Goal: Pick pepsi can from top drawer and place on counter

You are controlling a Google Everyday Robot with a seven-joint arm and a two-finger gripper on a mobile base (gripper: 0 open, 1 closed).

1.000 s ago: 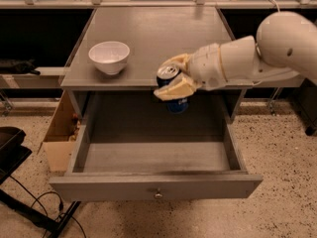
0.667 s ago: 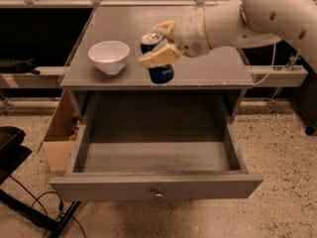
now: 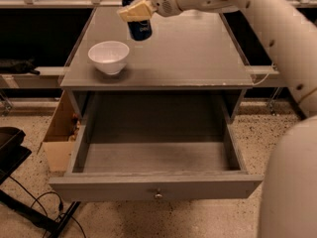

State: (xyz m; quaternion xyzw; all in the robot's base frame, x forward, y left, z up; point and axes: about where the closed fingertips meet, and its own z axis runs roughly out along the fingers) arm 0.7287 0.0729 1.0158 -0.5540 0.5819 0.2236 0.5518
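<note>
My gripper (image 3: 137, 6) is shut on the pepsi can (image 3: 139, 27), a dark-blue can with a silver top. It holds the can upright well above the left part of the grey counter (image 3: 198, 48). The cream fingers (image 3: 132, 13) wrap around the can's middle. The top drawer (image 3: 156, 155) is pulled fully open below the counter's front edge, and its grey bottom is bare. Its small round knob (image 3: 158, 195) shows on the front panel.
A white bowl (image 3: 109, 56) stands on the counter's left front part, just below and left of the can. My white arm (image 3: 277, 29) runs down the right side. A cardboard box (image 3: 59, 133) and black cables (image 3: 34, 207) are on the floor at left.
My gripper has carried the can up out of the drawer area, then left and back over the counter, past the bowl. The drawer and bowl have not moved.
</note>
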